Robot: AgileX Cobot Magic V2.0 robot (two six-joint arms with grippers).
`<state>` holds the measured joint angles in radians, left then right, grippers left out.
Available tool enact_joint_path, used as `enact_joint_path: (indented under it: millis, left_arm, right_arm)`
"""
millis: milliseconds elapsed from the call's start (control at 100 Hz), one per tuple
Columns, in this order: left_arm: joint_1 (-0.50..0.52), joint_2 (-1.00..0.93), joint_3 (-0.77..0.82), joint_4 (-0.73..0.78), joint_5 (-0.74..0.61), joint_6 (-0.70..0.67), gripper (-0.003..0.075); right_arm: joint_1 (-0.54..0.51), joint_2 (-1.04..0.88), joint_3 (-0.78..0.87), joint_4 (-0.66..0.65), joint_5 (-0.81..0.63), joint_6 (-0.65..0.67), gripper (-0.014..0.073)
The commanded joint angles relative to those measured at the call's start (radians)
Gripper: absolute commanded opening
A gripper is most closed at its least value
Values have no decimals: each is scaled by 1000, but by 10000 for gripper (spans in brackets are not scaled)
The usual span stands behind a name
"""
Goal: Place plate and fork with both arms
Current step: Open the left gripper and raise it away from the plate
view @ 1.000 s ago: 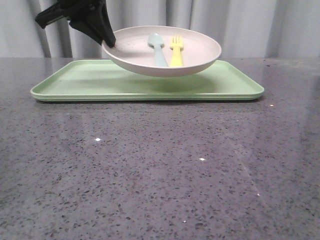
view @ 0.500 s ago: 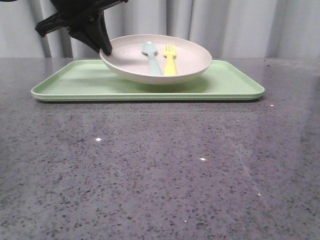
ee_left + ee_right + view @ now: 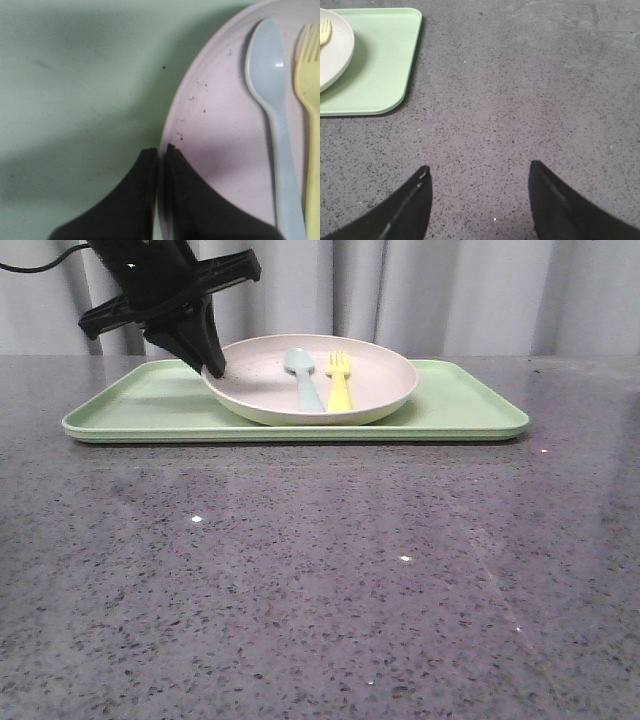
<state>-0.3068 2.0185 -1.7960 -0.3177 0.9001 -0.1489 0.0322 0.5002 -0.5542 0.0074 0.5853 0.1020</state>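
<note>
The off-white plate (image 3: 370,385) rests on the light-green tray (image 3: 150,400). In it lie the pale-yellow fork (image 3: 340,380) and a pale blue-green spoon (image 3: 303,378), side by side. My left gripper (image 3: 216,367) is shut on the plate's left rim. In the left wrist view the gripper (image 3: 161,150) pinches the plate (image 3: 225,135) rim, one finger inside and one outside, with the spoon (image 3: 270,100) and fork (image 3: 310,100) beyond. My right gripper (image 3: 477,172) is open and empty over bare table; it does not show in the front view.
The tray spans the back of the grey speckled table (image 3: 320,580), near a grey curtain (image 3: 480,290). In the right wrist view the tray's corner (image 3: 385,65) and plate edge (image 3: 335,50) lie off to one side.
My left gripper has lowered the plate, with fork and spoon in it, from above the tray down onto it. The plate is still tilted.
</note>
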Motion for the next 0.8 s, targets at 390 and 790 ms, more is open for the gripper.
enact_joint_path:
  millis: [390, 790]
  left_arm:
    - [3, -82, -37, 14, -39, -11, 315]
    - [3, -281, 68, 191, -19, -13, 315]
  right_arm:
    - [-5, 12, -36, -2, -76, -6, 437]
    - [126, 209, -234, -2, 12, -6, 437]
